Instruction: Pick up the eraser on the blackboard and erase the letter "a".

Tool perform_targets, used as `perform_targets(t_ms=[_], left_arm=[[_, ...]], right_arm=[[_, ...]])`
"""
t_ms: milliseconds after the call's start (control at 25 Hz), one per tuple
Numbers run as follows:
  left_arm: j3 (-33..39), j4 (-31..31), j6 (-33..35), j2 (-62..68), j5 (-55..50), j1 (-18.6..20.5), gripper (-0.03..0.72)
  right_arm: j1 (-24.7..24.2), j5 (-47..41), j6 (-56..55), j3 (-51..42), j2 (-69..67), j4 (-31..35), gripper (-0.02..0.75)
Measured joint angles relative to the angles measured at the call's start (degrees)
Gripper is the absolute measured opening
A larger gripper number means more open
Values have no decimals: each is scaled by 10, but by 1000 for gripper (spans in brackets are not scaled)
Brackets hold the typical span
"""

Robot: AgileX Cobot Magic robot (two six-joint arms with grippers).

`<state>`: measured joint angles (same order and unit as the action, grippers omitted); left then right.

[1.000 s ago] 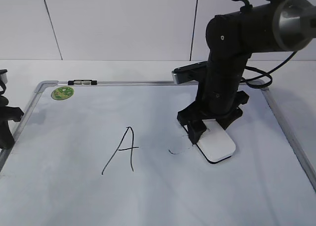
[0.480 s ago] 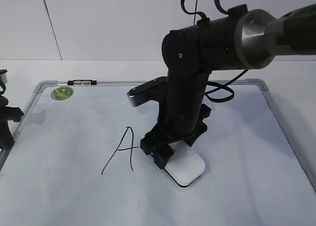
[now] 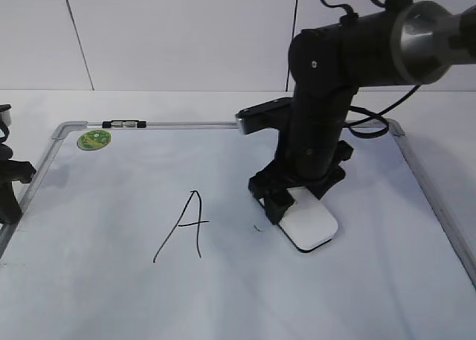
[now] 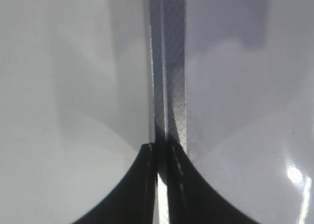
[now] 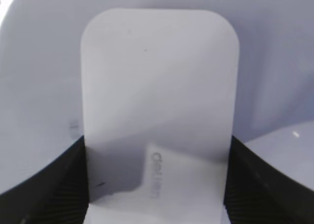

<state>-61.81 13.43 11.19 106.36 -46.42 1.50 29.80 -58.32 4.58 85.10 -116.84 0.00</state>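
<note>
White oblong plastic eraser (image 3: 310,224) lies flat on the white grey-framed blackboard (image 3: 111,295), long axis running diagonally toward the front right, right gripper (image 3: 291,200) clamping its rear end; left gripper (image 4: 161,185) pinched closed.

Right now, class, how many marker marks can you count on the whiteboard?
2. The capital "A" stands left of centre on the blackboard. A tiny leftover stroke sits just left of the eraser. The eraser and the right gripper may hide more ink.

soft even light — blurry wrist views
</note>
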Motion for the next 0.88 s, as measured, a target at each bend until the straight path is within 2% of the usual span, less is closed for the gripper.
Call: perform_targets(t_ms=[160,400,560,880], left_arm=[[0,0,0,0,0,0,17],[0,0,0,0,1,0,17],[0,0,0,0,1,0,17],[0,0,0,0,1,0,17]], right_arm=[[-41,3,-5,0,0,-8,556],[-50,4,-8,0,0,4,556],[-28,13,-3,-13,4,0,556],[65,40,-3,-68,34,0,556]])
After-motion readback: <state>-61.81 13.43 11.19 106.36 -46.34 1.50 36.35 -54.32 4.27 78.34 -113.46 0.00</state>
